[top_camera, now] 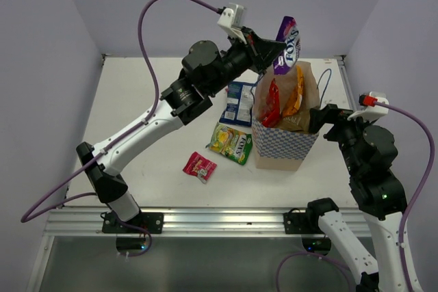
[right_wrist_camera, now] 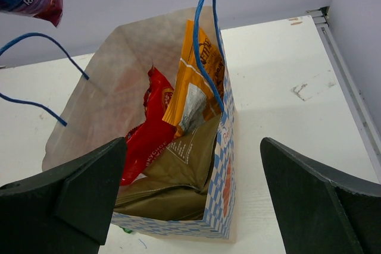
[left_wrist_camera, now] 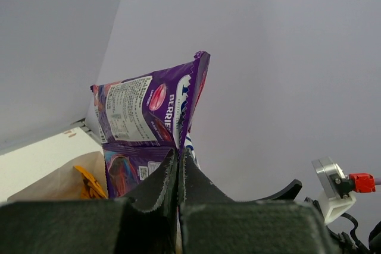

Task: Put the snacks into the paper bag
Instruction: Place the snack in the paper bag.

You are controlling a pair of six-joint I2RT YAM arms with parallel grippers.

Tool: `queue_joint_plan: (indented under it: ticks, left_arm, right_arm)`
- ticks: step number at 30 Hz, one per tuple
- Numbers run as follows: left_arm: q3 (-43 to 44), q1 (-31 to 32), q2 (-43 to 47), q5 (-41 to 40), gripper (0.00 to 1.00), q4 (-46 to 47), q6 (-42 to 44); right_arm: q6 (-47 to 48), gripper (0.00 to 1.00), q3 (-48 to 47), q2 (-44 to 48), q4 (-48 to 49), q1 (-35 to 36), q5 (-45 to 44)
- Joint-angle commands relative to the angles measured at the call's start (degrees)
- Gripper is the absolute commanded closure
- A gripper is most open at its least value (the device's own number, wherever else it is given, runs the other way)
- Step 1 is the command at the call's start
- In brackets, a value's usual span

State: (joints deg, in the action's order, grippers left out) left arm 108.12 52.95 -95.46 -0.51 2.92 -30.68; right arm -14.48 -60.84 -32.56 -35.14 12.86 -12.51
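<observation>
Left gripper (left_wrist_camera: 178,156) clamped on purple snack packet (top_camera: 287,42), held above paper bag (top_camera: 284,143) mouth, upper centre of top view. Packet looks light, crinkly, slippery foil; judged best pinched at a flat sealed edge. Right gripper (top_camera: 319,118) jaws wide apart, empty, just right of bag.

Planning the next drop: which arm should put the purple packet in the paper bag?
Left: the left gripper grips the purple packet above the paper bag; the right gripper stands open, empty.
</observation>
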Motion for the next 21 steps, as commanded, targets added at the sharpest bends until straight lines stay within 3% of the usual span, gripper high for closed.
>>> queue_joint_plan:
  ticks: [1,21]
  left_arm:
    - [2.36,0.22,1.33,-0.72,1.0,7.02,0.54]
    - [-6.51,-1.27,-5.61,0.16,1.0,2.88,-7.9]
  right_arm:
    - [0.77,0.02,-0.68,0.3,1.65,0.32,-0.93]
    - [0.86,0.01,-0.42,0.83,1.56,0.32,-1.28]
